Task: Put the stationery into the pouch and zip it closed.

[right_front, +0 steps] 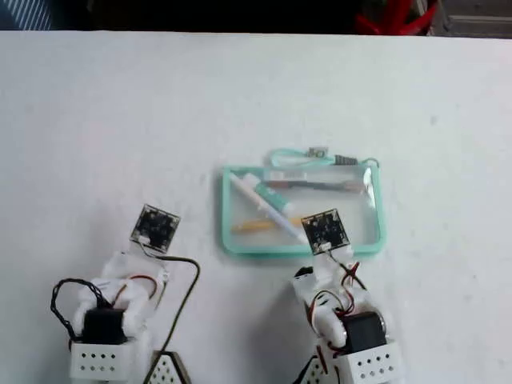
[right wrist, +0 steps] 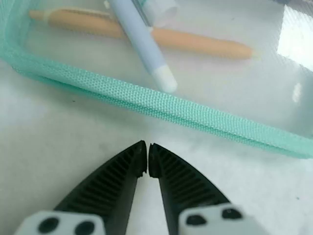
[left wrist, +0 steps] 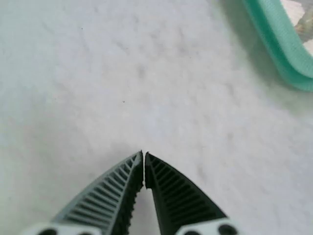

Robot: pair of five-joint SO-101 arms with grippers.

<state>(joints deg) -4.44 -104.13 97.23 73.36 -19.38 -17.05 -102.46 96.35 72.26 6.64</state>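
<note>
Setting: robotics lab test station, not a home or shop. Evidence: left arm (right_front: 108, 324) and right arm (right_front: 352, 328) stand side by side at the near edge of a plain white desk (right_front: 96, 112). They have white printed shells, loose black cable (right_front: 196, 276), thin red wires and a bare camera board (right_front: 156, 226) at the wrist. A clear pouch (right_front: 264, 251) of pens lies before them. The room behind the desk is dark, with a red object (right_front: 396, 16).
</note>
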